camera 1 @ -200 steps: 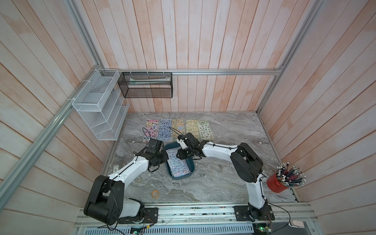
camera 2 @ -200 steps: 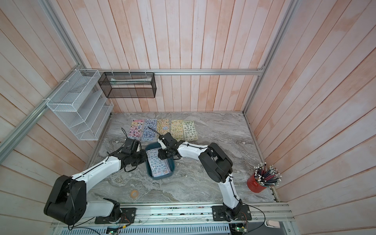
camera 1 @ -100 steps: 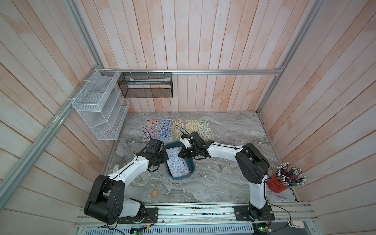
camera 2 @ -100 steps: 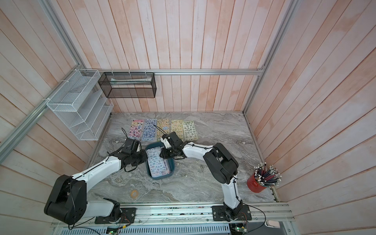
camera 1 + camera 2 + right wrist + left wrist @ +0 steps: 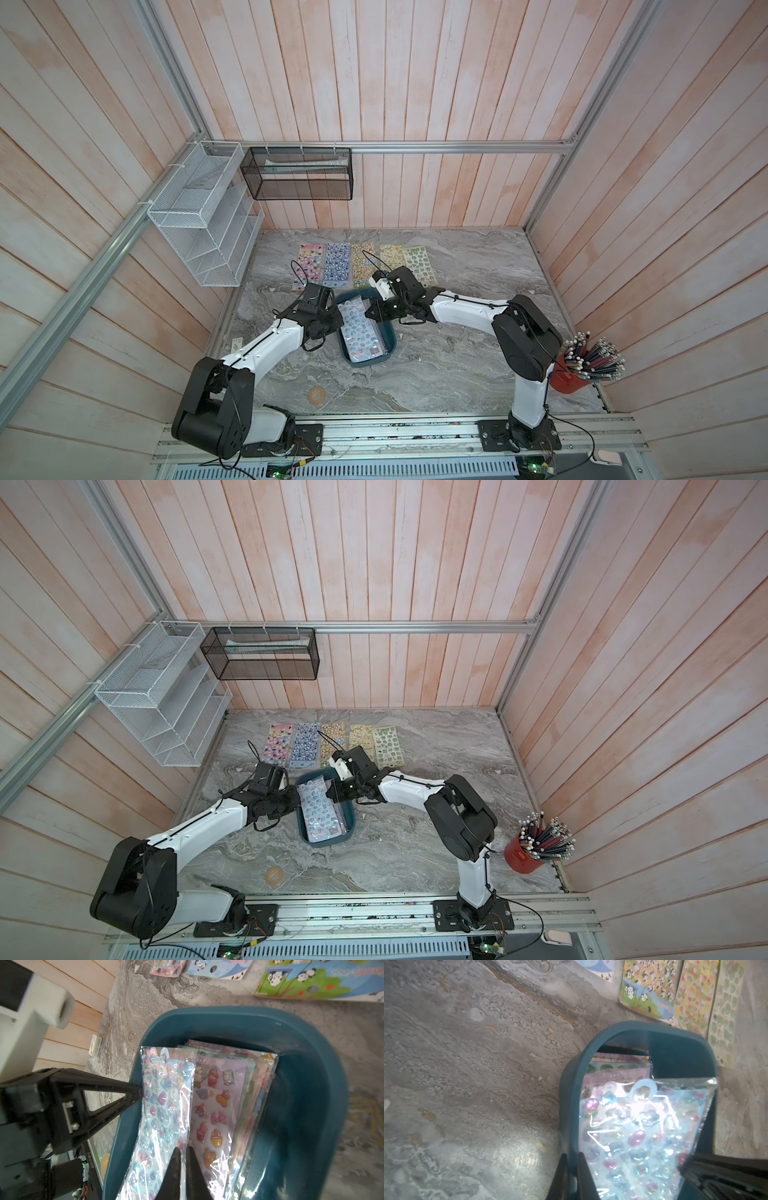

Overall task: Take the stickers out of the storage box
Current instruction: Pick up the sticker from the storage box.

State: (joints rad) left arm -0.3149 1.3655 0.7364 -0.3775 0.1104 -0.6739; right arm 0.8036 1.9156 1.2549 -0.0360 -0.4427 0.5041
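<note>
The shallow dark teal plastic storage box (image 5: 388, 340) sits in the middle of the grey marble surface (image 5: 457, 374), between the two arms. Inside it lies a pile of long shiny stickers (image 5: 220, 1105) in see-through wrap.

The left claw (image 5: 572, 1156) is clenched on the left wall of the box, one finger inside and one outside. The right claw (image 5: 183, 1150) is pinched on the right edge of the top sheet (image 5: 164, 1105), the pale blue one with puffy little shapes. Its fingers hide part of the grip, so I think it has the sheet but cannot be sure.

These sheets look light, thin and bendy. The wrap looks slippery, so one sheet may slide off or drag the next one along. An edge or a corner is the best place to hold, because the flat face gives nothing to pinch.

Now the counting. There is one box. Five sheets (image 5: 336, 266) lie out in a row on the far side of the surface. The pile in the box shows at least four layers, too squashed together to count right. There is one red cup of pencils (image 5: 567, 380) at the near right. One white wire rack (image 5: 199, 232) and one black mesh basket (image 5: 297, 183) hang at the far left.
</note>
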